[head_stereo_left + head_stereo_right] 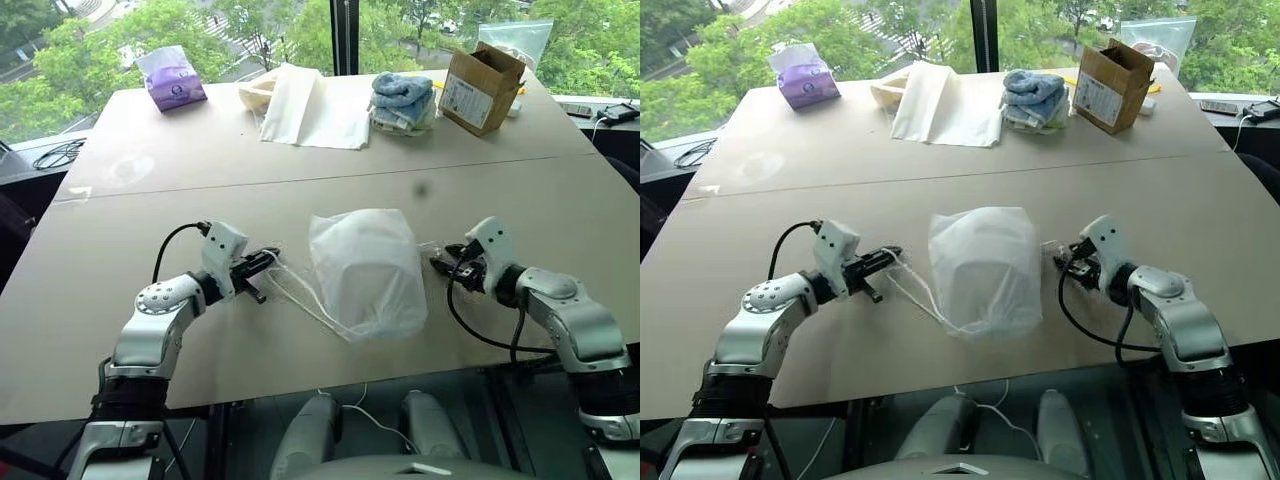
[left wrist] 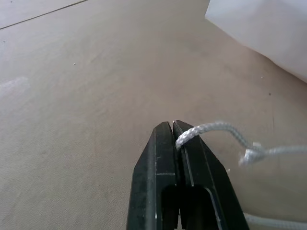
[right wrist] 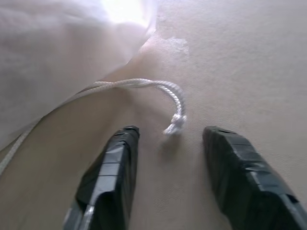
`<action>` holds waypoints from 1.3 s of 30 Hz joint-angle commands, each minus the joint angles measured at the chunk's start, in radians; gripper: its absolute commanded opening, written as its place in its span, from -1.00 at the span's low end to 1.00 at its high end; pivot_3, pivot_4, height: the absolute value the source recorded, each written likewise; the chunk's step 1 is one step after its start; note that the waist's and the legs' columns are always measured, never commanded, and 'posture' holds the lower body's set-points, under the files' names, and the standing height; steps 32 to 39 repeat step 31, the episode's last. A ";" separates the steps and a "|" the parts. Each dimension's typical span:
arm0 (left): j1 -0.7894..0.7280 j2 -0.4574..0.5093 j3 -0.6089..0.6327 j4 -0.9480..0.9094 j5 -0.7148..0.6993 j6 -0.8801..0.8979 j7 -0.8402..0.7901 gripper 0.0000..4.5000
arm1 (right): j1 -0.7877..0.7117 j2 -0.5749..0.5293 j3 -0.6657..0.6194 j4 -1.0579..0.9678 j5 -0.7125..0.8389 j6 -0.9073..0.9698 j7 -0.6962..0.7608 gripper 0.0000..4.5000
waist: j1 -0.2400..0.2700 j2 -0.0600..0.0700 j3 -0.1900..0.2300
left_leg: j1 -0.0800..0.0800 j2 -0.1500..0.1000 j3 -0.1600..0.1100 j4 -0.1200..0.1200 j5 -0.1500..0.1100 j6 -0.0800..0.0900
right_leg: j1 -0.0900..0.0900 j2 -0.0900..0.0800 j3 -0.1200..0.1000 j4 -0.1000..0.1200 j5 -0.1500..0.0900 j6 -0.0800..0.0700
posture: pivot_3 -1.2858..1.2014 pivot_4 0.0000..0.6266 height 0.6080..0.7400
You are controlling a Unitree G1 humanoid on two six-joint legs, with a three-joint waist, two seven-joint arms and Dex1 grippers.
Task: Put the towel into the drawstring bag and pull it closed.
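Left hand [image 2: 173, 125] pinches left cord [image 2: 211, 128]. Right hand [image 3: 168, 136] open, empty; right cord's knotted end [image 3: 173, 122] lies between its fingers, drawstring bag [image 1: 368, 268] inboard.

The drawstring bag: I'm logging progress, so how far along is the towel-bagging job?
Done, apparently: the drawstring bag lies bulging on the table, so the towel seems to be inside, though it can't be seen directly. In hand: the left gripper pinches one cord; the right gripper is open, the other cord's knotted end loose between its fingers. Left: confirming closure.
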 commanded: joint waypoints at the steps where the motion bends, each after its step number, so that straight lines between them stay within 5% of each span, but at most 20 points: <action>1: -0.015 0.019 0.052 -0.006 -0.031 -0.026 -0.030 -0.43 | 0.036 -0.050 -0.078 -0.011 0.085 -0.027 0.111 0.45 | 0.002 0.000 0.000 | 0.000 0.000 0.000 0.000 0.000 0.000 | 0.000 0.000 0.000 0.000 0.000 0.000 | 0.03 -0.52 1.00; 4: -0.016 0.025 0.071 -0.005 -0.032 -0.036 -0.039 0.08 | 0.063 -0.077 -0.111 0.008 0.095 -0.114 0.164 0.45 | 0.002 0.000 0.000 | 0.000 0.000 0.000 0.000 0.000 0.000 | 0.000 0.000 0.000 0.000 0.000 0.000 | 0.03 -0.52 1.00; 12: 0.159 0.158 0.128 -0.036 -0.021 -0.073 -0.163 0.08 | 0.165 -0.137 -0.168 0.136 0.094 -0.391 0.340 0.45 | -0.007 0.001 0.001 | 0.002 0.001 0.002 -0.002 0.000 0.000 | 0.000 0.000 0.002 0.000 0.000 0.000 | 0.03 -0.52 1.00; 20: 0.389 0.233 0.201 -0.163 -0.132 -0.020 -0.325 0.08 | 0.189 -0.143 -0.176 0.200 0.103 -0.462 0.399 0.45 | 0.003 0.003 0.002 | 0.015 0.001 0.003 -0.007 -0.003 0.005 | 0.012 -0.002 0.003 -0.004 0.000 0.000 | 0.03 -0.52 1.00; 30: 0.419 0.208 0.243 -0.070 -0.001 -0.251 -0.237 0.08 | 0.197 -0.149 -0.214 0.224 0.177 -0.522 0.502 0.45 | 0.008 0.003 0.003 | 0.015 0.001 0.002 -0.010 -0.003 0.005 | 0.012 -0.005 0.001 -0.007 0.000 0.000 | 0.03 -0.52 1.00; 39: 0.423 0.204 0.241 -0.073 -0.001 -0.260 -0.238 0.08 | 0.196 -0.155 -0.212 0.230 0.174 -0.526 0.512 0.45 | 0.008 0.003 0.003 | 0.015 0.001 0.002 -0.011 -0.003 0.005 | 0.012 -0.005 0.001 -0.008 0.000 0.000 | 0.03 -0.52 1.00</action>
